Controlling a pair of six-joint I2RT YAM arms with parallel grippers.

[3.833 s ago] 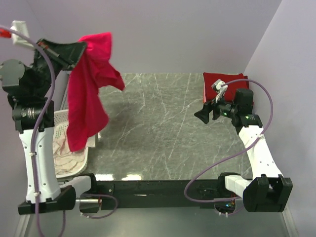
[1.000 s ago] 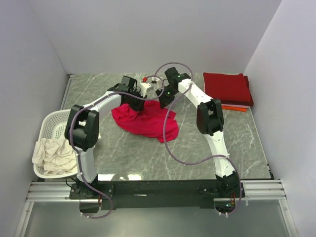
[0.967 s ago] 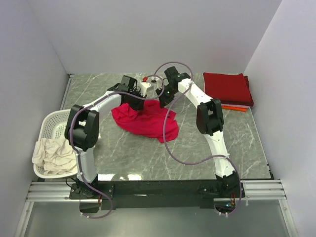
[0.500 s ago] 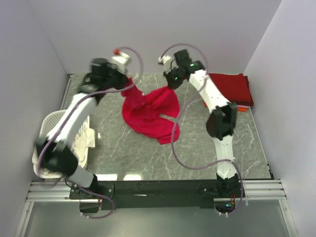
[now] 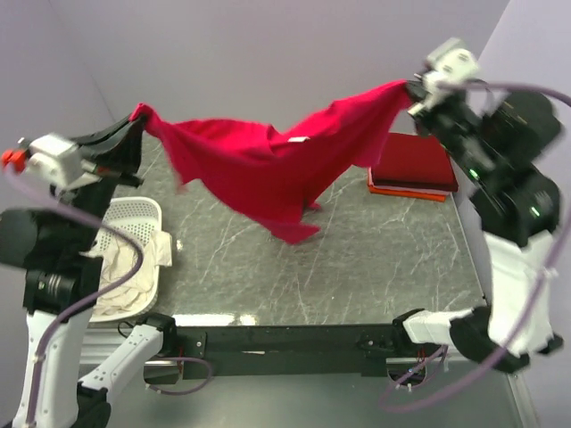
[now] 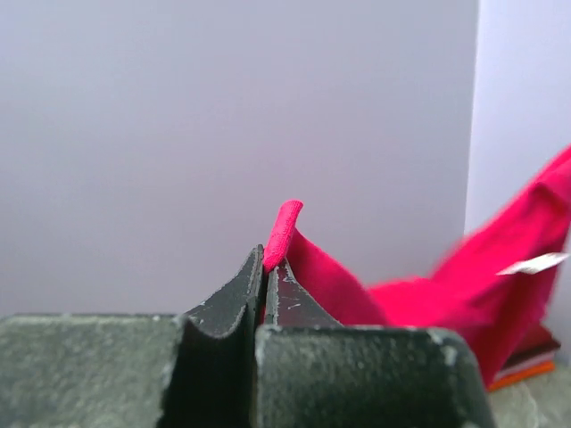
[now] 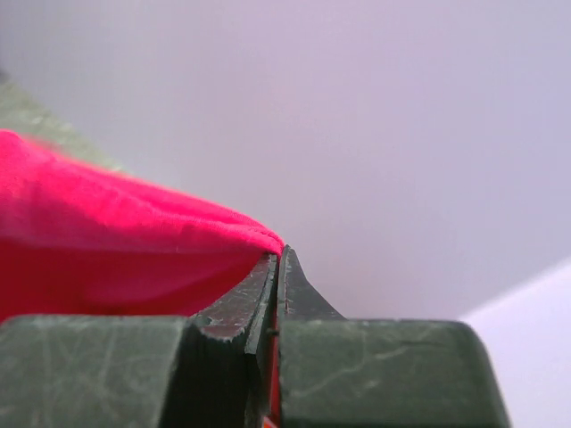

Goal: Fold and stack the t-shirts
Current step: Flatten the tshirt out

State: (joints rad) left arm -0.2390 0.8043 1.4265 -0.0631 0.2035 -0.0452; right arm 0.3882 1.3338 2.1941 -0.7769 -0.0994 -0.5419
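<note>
The large crimson-red t-shirt (image 5: 268, 165) hangs stretched in the air between both arms, its lower part drooping toward the table. My left gripper (image 5: 136, 119) is shut on one corner of it at the upper left; in the left wrist view that gripper (image 6: 265, 260) pinches a red hem (image 6: 284, 230). My right gripper (image 5: 412, 91) is shut on the other corner at the upper right, and the right wrist view shows that gripper (image 7: 276, 256) closed on the red cloth (image 7: 116, 250). A folded dark maroon t-shirt (image 5: 417, 160) lies on an orange one (image 5: 403, 191) at the back right.
A white slotted laundry basket (image 5: 134, 214) stands at the left table edge with cream-white cloth (image 5: 125, 267) spilling from it. The grey marble table (image 5: 357, 267) runs between the arms. Walls close in the back and both sides.
Both grippers closed on the red t-shirt, lifted it off the table and pulled apart, left arm to the left and right arm to the right, stretching the shirt in the air.
</note>
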